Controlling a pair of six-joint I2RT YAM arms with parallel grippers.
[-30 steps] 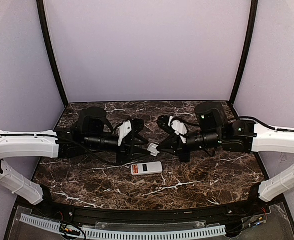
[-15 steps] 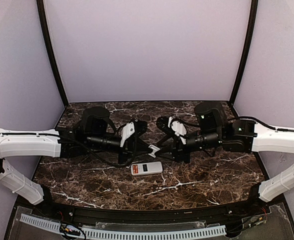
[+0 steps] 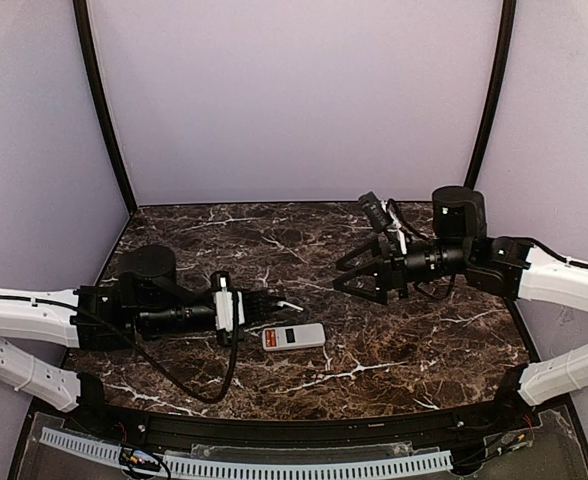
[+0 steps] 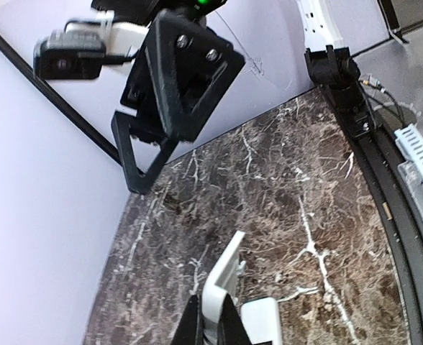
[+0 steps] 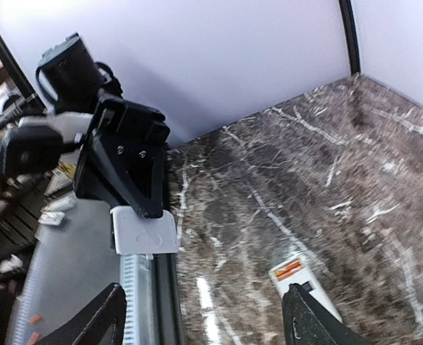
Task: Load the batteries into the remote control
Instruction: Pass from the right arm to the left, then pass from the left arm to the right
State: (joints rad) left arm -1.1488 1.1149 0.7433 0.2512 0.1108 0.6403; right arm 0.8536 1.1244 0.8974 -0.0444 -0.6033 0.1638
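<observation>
The white remote control (image 3: 294,336) lies flat on the marble table (image 3: 394,370), two orange-red batteries at its left end; it also shows in the right wrist view as the remote (image 5: 301,284). My left gripper (image 3: 277,305) is shut on a small flat white cover piece (image 4: 224,277), held edge-up just above and left of the remote (image 4: 262,320). The right wrist view shows that cover (image 5: 145,231) in the left gripper's fingers (image 5: 136,187). My right gripper (image 3: 349,276) hangs open and empty, raised to the right of the remote. Both batteries are in view.
A black rail and a white perforated strip (image 3: 274,465) run along the table's near edge. Lilac walls close the back and sides. The right gripper (image 4: 175,93) hangs above the table's far side in the left wrist view.
Both grippers met at the white cover a second ago. The left shut on it and drew back left; the right opened, let go and pulled away up and right.
</observation>
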